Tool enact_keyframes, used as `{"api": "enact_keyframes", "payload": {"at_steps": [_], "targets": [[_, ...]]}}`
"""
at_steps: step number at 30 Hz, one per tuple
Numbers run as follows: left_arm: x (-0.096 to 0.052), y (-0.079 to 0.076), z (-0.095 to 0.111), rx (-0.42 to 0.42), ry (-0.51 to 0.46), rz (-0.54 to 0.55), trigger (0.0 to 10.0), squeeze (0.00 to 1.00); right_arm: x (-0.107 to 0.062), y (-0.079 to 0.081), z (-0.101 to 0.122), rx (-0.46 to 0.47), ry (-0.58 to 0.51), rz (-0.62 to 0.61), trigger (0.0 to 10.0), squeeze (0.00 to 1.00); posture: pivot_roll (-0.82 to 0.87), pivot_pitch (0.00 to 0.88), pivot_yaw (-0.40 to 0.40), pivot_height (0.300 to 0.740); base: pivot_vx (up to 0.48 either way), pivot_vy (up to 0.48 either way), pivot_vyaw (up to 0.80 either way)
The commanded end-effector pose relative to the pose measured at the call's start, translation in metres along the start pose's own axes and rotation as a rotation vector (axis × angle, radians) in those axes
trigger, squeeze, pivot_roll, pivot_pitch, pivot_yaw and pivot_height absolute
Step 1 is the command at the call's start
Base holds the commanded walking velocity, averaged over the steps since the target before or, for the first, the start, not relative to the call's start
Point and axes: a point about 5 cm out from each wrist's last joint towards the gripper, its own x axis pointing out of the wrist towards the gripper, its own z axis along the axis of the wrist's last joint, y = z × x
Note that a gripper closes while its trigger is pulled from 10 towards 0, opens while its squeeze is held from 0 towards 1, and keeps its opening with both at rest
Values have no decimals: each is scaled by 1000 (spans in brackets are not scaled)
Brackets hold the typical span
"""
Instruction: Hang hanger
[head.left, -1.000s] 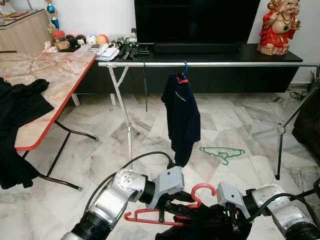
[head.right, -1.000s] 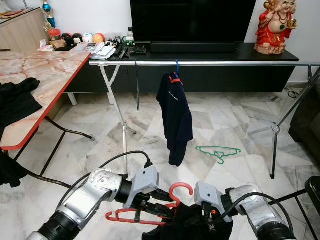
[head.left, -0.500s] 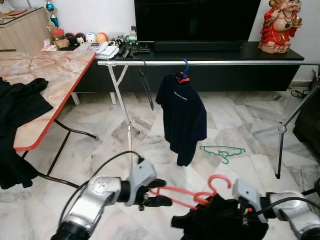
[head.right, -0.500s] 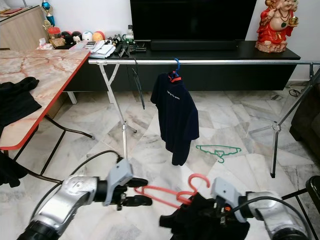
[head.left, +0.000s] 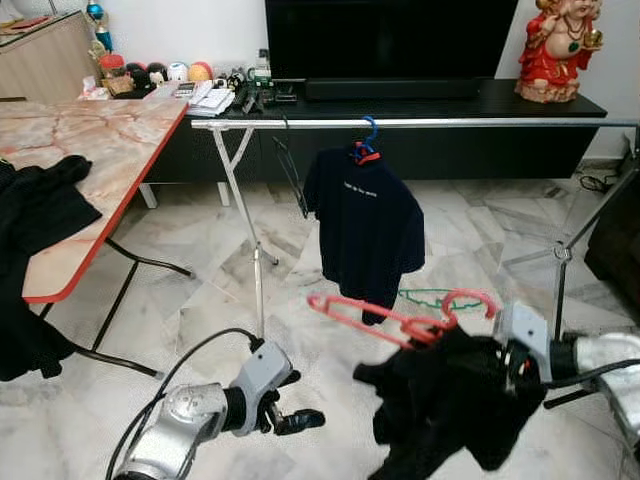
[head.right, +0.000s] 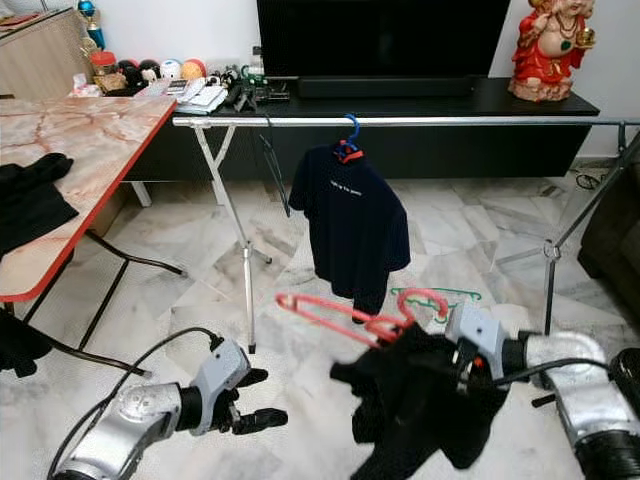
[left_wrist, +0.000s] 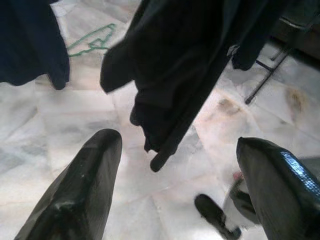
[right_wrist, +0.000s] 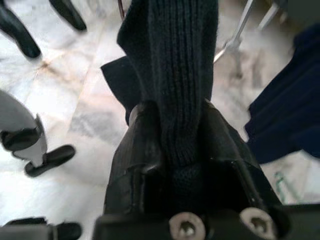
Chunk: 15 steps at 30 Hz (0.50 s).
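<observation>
A red hanger (head.left: 380, 318) carries a black knit garment (head.left: 450, 400) and is held up in the air, tilted, below the silver clothes rail (head.left: 450, 123). My right gripper (right_wrist: 185, 145) is shut on the garment's fabric just under the hanger's hook; its fingers are buried in the cloth. Low at the left, my left gripper (head.left: 297, 400) stands open and holds nothing; it is apart from the hanger. In the left wrist view the garment (left_wrist: 180, 65) hangs ahead of the open fingers (left_wrist: 80, 190).
A navy shirt (head.left: 362, 225) on a blue hanger and an empty black hanger (head.left: 292, 175) hang on the rail. A green hanger (head.left: 425, 296) lies on the marble floor. The folding table (head.left: 100, 150) with black clothes (head.left: 40, 205) stands left; the rail's leg (head.left: 558, 290) stands right.
My left gripper let go of the red hanger and sank lower. My right gripper lifted the hanger and garment up and to the right, towards the rail.
</observation>
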Motion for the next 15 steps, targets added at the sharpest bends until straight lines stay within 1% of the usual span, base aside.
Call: {"api": "enact_keyframes", "payload": {"at_steps": [1,3,4,8,9,15], "targets": [[3,3,-2,6,3,38,10000,0,-9,-6,19,-43,-61,-19,0,0,-52,80,-13,740,0,0,0],[7,5,-3,23,-12,81,10000,0,-10,-4,29,-57,-93,-4,0,0,-56,82,-13,740,0,0,0],[9,5,-3,13,-13,90,10000,0,-10,-3,33,-65,-102,6,0,0,-61,80,-13,740,0,0,0],[17,6,1,6,-49,123,10000,0,-12,4,44,-100,-113,52,0,0,-65,80,-14,740,0,0,0],[22,9,4,16,-69,157,10000,0,-13,8,50,-108,-116,67,0,0,-70,80,-15,740,0,0,0],[29,14,10,19,-103,221,10000,0,-12,14,57,-122,-112,102,0,0,-78,79,-17,740,0,0,0]]}}
